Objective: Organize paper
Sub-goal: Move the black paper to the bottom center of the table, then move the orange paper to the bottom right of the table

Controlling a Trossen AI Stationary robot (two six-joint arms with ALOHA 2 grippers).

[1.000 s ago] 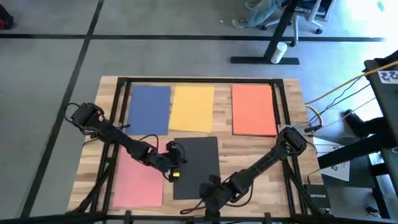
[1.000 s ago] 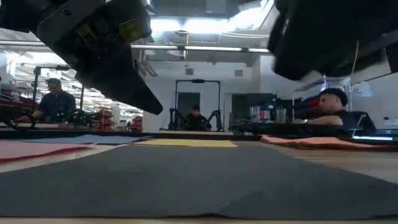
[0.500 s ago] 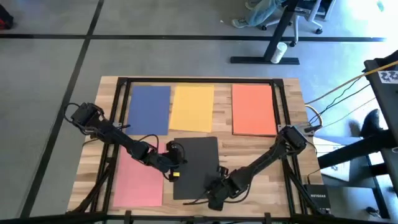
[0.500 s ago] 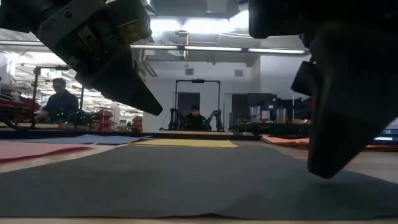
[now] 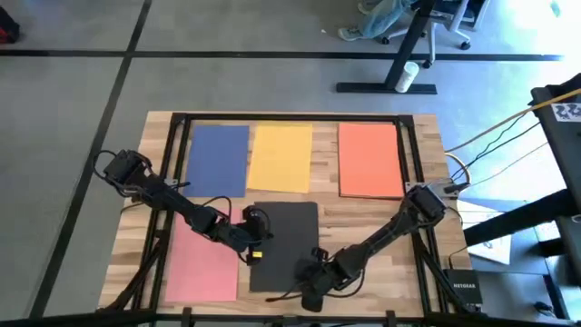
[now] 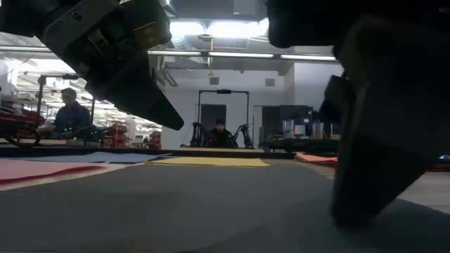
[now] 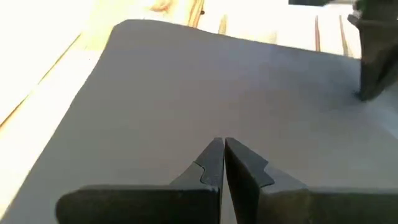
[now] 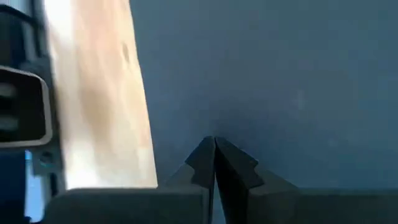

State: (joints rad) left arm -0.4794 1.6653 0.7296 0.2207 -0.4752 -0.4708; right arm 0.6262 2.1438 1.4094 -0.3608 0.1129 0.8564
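Now the right gripper (image 5: 313, 263) is closed, its fingers pressed together with nothing between them, and its tip is down on the near right part of the dark grey sheet (image 5: 286, 241). The left gripper (image 5: 257, 234) is also closed and empty, over the left edge of the same sheet. This dark sheet lies in the near middle of the wooden bench (image 5: 418, 227). Just to its left is the pink sheet (image 5: 201, 263). Along the far side of the bench, from left to right, lie the blue sheet (image 5: 218, 159), the yellow sheet (image 5: 281, 157) and the orange sheet (image 5: 370, 159).
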